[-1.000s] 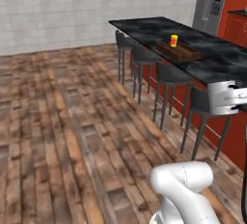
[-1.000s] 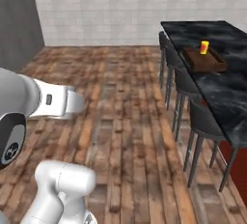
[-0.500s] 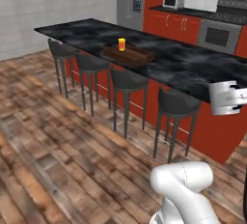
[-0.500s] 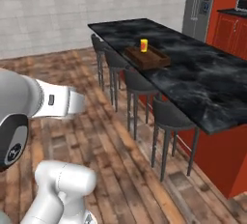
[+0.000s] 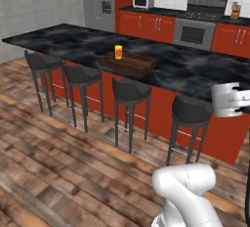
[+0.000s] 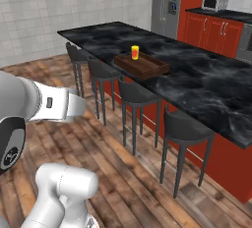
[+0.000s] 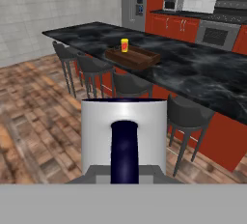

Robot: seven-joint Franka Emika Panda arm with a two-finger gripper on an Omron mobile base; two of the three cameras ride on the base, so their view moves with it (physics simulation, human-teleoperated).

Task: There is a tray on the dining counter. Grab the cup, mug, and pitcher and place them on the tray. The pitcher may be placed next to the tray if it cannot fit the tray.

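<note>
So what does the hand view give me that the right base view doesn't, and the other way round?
Hand view: the grey mug close up, its dark handle facing the camera.
Right base view: the robot's white arm reaching across the left side.
Both: the dining counter, the tray on it with the yellow cup standing at one end, the row of stools, the fridge and the microwave.

Yellow cup stands upright at the dark wooden tray's 10 o'clock corner on the black tabletop; grey mug, dark handle facing the camera, is held off the tabletop.
</note>
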